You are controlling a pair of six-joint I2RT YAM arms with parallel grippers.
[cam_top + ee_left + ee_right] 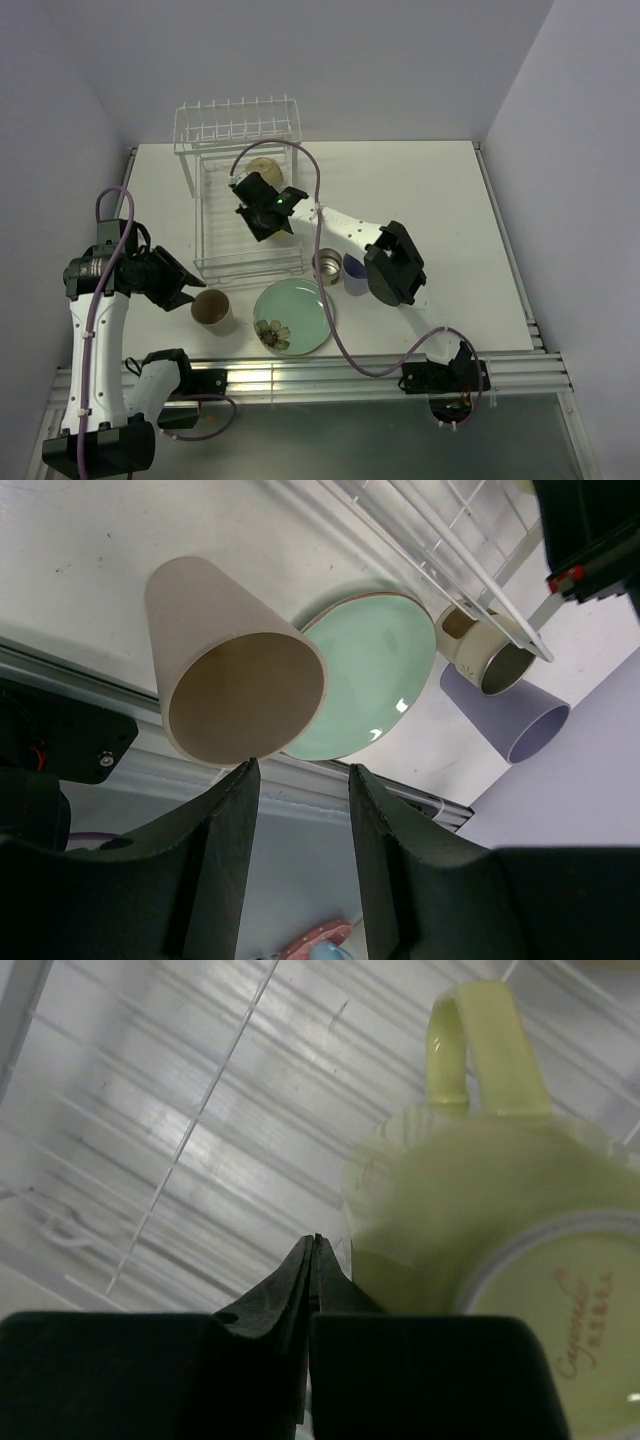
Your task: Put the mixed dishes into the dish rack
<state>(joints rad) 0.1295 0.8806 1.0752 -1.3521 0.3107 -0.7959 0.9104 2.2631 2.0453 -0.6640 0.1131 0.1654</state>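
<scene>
The white wire dish rack [240, 215] stands at the back left. A pale yellow-green handled mug [480, 1210] lies upside down inside it, also visible in the top view [266, 171]. My right gripper [256, 200] hangs over the rack, shut and empty [315, 1242], just left of the mug. My left gripper [188, 292] is open, its fingertips [302, 770] just short of the tan cup [235, 680] standing at the front [212, 310]. The mint-green plate [293, 315], small metal cup [327, 266] and lavender cup [354, 274] sit on the table. The cream bowl is visible at the back of the rack.
The table's front rail [330, 370] runs close in front of the tan cup and plate. My right arm's elbow [395, 262] hangs just right of the lavender cup. The rack's raised prongs [238, 115] are at its far end.
</scene>
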